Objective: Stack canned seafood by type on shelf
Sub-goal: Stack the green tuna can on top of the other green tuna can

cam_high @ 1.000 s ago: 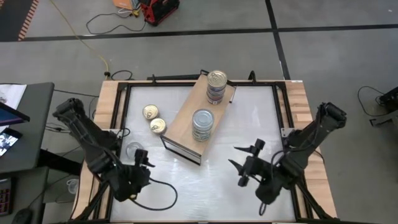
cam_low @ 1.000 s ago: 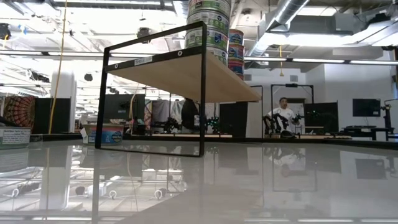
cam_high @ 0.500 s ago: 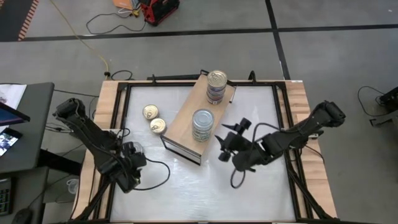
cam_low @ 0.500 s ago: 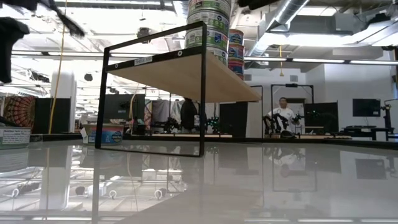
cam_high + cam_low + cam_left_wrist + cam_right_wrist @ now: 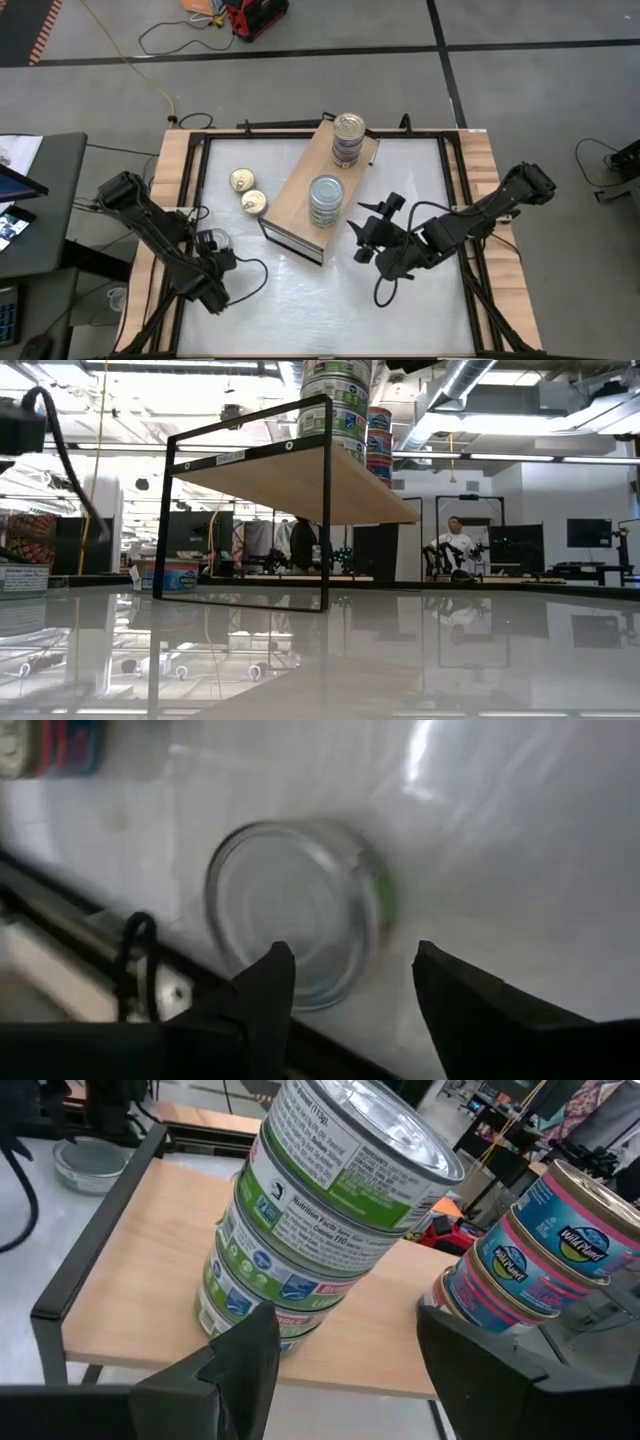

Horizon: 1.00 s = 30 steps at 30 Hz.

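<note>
A silver-lidded tin point(image 5: 295, 910) lies flat on the white table near its left rail. My left gripper point(image 5: 350, 960) points steeply down over the tin point(image 5: 210, 240), open, one finger over the lid and the other past its rim. The tan shelf point(image 5: 300, 195) carries a stack of green-label, silver-lidded tins point(image 5: 320, 1210) and a stack of pink-and-blue tins point(image 5: 540, 1250). My right gripper point(image 5: 345, 1335) hangs open beside the shelf, facing the green stack point(image 5: 326, 200), with nothing between its fingers. Two gold-lidded tins point(image 5: 247, 192) rest on the table left of the shelf.
The shelf stands slantwise across the middle of the table, its dark frame point(image 5: 325, 500) at the near end. Wooden rails point(image 5: 170, 190) border the table. Bare white table point(image 5: 330, 300) lies between the two arms. A person point(image 5: 455, 545) shows far behind the table.
My left gripper has sunk and tipped steeply down over the silver tin by the left rail. My right gripper has swung from the near right part of the table toward the shelf and then kept still beside the green stack. The tins have not moved.
</note>
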Each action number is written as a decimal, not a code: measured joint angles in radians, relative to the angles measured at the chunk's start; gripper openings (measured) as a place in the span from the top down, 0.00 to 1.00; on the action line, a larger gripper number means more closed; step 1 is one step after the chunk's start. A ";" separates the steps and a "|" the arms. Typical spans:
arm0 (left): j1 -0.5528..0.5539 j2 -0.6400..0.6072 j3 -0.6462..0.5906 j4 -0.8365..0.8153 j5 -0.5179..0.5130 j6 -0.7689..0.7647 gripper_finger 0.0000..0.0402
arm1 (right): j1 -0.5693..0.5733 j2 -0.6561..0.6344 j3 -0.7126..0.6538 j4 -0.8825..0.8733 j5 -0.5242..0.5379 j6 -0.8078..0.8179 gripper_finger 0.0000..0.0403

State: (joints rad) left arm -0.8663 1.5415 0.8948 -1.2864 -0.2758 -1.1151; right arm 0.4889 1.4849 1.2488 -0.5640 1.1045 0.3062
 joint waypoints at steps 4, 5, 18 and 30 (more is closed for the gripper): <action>-0.014 0.053 0.000 -0.014 -0.024 0.022 0.55 | 0.000 0.000 0.000 0.009 0.001 -0.001 0.33; -0.019 0.061 0.000 -0.013 -0.036 0.031 0.56 | 0.000 0.000 0.000 0.012 0.001 -0.002 0.33; -0.083 0.045 -0.104 0.095 -0.026 0.022 0.67 | 0.001 0.000 0.000 0.024 0.004 -0.004 0.33; -0.106 0.044 -0.090 0.118 -0.062 0.040 0.97 | 0.002 0.000 0.000 0.027 0.004 -0.008 0.33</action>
State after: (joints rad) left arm -0.9718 1.5858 0.8048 -1.1686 -0.3378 -1.0747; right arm 0.4908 1.4849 1.2488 -0.5371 1.1082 0.2977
